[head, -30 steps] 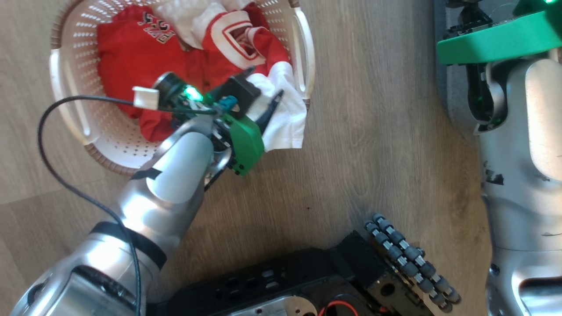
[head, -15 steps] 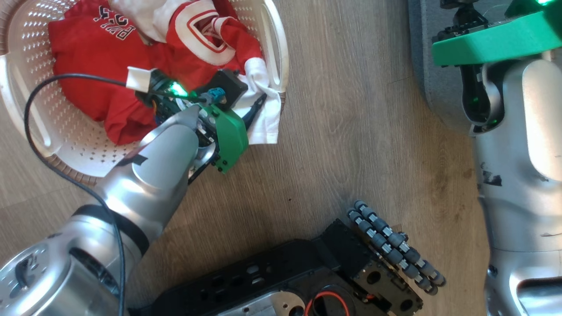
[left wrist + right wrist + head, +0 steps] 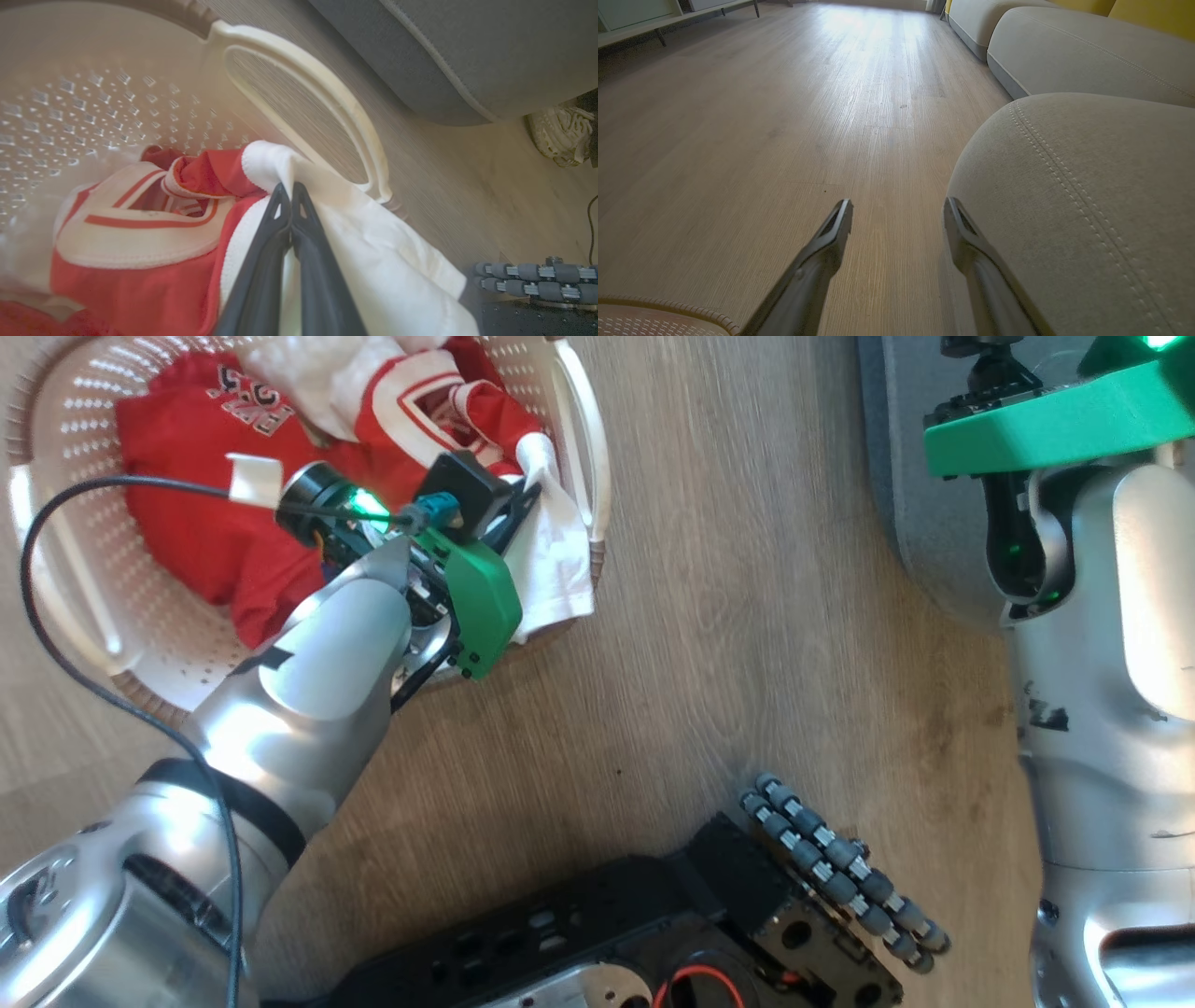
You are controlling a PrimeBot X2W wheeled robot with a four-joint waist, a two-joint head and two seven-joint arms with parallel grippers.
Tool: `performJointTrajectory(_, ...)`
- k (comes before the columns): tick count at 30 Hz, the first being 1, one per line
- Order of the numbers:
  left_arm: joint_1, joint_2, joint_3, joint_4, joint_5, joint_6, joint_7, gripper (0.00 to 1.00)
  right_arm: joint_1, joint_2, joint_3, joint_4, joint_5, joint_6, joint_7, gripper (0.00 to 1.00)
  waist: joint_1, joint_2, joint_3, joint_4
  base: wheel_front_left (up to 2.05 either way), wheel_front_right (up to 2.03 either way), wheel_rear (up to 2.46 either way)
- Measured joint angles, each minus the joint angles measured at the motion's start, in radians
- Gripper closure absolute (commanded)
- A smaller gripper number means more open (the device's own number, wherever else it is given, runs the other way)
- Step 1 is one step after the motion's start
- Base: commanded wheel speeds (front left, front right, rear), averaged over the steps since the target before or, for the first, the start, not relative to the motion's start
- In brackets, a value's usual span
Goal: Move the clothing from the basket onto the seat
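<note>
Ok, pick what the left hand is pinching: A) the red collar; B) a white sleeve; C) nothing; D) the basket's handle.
B: the left hand is shut, its tips pinching the white sleeve that hangs over the basket rim.

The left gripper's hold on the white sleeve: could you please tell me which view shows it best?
The left wrist view: the left gripper is shut on the white sleeve by the basket handle. In the head view its wrist camera partly hides that pinch. The right wrist view faces the floor and the seat.
</note>
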Motion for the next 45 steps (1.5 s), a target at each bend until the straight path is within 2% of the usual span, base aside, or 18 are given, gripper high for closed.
performJointTrajectory(13,0.137,0.001,0.219,-0.122,0.070,0.002,0.000,1.00,0.016,0.000,-0.012,0.044,-0.083,0.000,0.000,0.00,-0.0001,0.0000,-0.175,0.079,0.00,0.00,0.00)
performJointTrajectory(19,0.238,-0.022,0.359,-0.186,0.130,0.010,0.000,1.00,0.083,-0.002,0.002,0.098,-0.114,0.000,0.000,0.00,-0.0002,0.0000,-0.312,0.133,0.00,0.00,0.00)
performJointTrajectory(29,0.403,-0.056,0.519,-0.249,0.199,0.009,0.000,1.00,0.194,-0.019,0.031,0.167,-0.102,0.000,0.000,0.00,-0.0002,0.0001,-0.529,0.201,0.00,0.00,0.00)
performJointTrajectory(39,0.500,-0.071,0.611,-0.321,0.250,0.002,0.000,1.00,0.299,-0.038,0.061,0.224,-0.075,0.000,0.000,0.00,-0.0002,0.0001,-0.713,0.271,0.00,0.00,0.00)
performJointTrajectory(45,0.532,-0.074,0.633,-0.407,0.269,0.000,0.000,1.00,0.351,-0.039,0.070,0.240,-0.055,0.000,0.000,0.00,-0.0002,0.0001,-0.808,0.298,0.00,0.00,0.00)
